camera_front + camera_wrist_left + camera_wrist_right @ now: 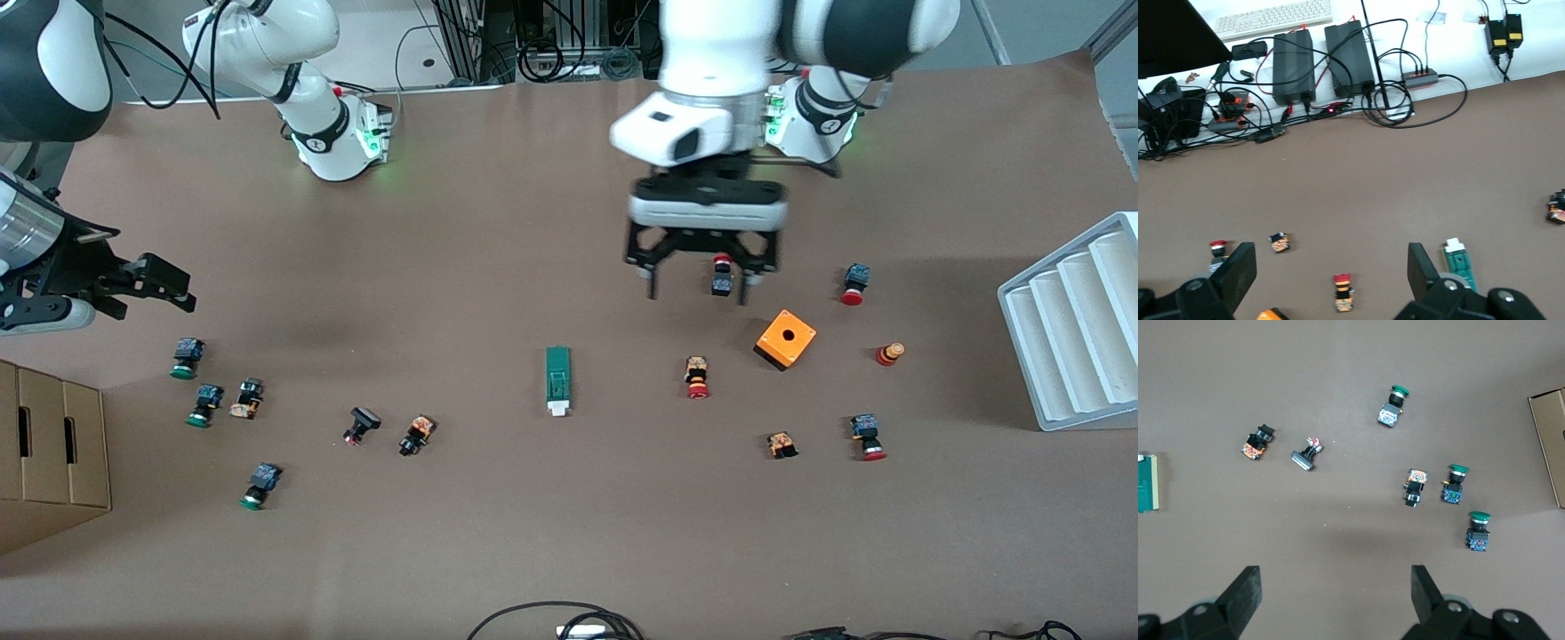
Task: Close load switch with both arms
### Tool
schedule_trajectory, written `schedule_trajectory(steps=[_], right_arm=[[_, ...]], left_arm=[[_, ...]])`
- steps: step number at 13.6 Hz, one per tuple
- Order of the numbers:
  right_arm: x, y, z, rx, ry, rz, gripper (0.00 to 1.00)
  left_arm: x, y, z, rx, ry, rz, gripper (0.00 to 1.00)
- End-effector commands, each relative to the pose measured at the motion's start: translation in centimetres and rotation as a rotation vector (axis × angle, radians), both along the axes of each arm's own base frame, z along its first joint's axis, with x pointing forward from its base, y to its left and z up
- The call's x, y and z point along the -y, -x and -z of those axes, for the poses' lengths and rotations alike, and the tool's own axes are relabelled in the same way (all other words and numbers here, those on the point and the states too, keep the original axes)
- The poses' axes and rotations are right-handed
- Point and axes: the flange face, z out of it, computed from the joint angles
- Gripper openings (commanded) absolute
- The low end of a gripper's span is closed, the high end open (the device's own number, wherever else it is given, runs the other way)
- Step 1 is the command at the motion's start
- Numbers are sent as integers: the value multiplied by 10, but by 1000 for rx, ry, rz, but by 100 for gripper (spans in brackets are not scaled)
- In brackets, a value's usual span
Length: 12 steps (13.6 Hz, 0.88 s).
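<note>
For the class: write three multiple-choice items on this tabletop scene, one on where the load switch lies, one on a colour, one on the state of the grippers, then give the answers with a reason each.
1. Where does the load switch lie?
A. in the left gripper
B. flat on the table, untouched
C. on the orange box

2. What colour is the cube box with a round hole?
A. orange
B. blue
C. white

3. How do the two grippers stand?
A. both open
B. both shut
C. one shut on a push button

Answers: 1 B, since the switch rests on the brown table with no gripper on it. 2 A, its top is orange. 3 A, since the left gripper and the right gripper each show spread fingers with nothing between them.
</note>
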Motion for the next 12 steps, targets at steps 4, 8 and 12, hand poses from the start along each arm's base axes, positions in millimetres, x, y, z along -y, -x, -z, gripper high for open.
schedule_trajectory(steps=[4, 8, 12], right_arm=[[0, -3, -5, 5, 22, -12, 100], [0, -3, -4, -3, 22, -13, 100], [-1, -2, -4, -8, 21, -15, 100]], left_arm=[[-84, -31, -11, -84, 50, -66, 100], [-153, -53, -10, -174, 96, -62, 100], [-228, -67, 11, -269, 118, -184, 100]])
